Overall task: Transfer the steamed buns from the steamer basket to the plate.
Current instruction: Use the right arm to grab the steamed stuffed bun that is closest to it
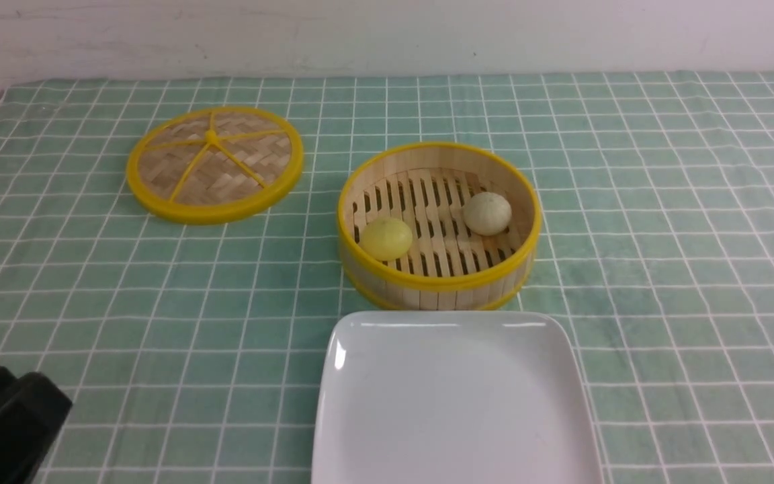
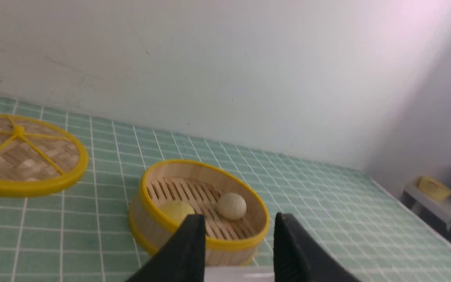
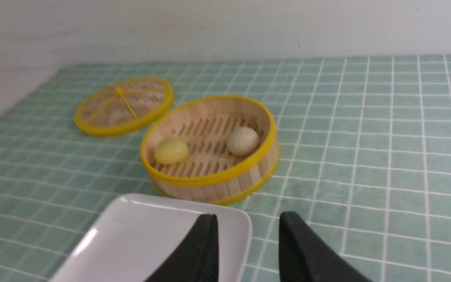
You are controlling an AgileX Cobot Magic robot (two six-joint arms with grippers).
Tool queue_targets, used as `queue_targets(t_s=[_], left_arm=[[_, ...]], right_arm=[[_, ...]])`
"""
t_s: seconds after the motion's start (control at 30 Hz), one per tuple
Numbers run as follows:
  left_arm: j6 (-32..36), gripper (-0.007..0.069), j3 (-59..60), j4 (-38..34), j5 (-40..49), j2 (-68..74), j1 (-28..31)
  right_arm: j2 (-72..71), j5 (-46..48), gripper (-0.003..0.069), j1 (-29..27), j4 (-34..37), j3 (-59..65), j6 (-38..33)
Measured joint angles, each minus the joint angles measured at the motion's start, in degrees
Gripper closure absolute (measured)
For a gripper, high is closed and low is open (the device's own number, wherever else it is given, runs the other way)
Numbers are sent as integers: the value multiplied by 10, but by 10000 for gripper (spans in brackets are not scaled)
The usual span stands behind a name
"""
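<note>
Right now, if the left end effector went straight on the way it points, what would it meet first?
Likely the white wall behind the table, passing above the steamer basket, though the basket's near side shows between the fingers of the open left end effector, just beyond the edge of the plate. Depth is uncertain.

The cloth [image 1: 662, 235] is green with a white grid, the basket [image 1: 437, 286] pale wood with yellow rims, the lid [image 1: 216, 165] tan weave with yellow rim and spokes, the left bun [image 1: 385, 238] pale yellow, the right bun [image 1: 487, 213] off-white, the plate [image 1: 454, 403] white.
</note>
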Motion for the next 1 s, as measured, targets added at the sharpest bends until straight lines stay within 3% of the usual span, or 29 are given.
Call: queue_targets(t_s=[0.3,0.57,0.87,1.0], left_arm=[[25,347,-74,42,112,160,0],[175,257,-105,40,126,263,0],[186,226,-105,44,126,301,0],[186,226,-105,46,125,320,0]], right_arm=[[204,28,419,0,16,-90,-76],[423,151,419,0,104,-294,-208],[596,196,419,1,131,-447,-227],[665,196,396,36,95,-512,-214]])
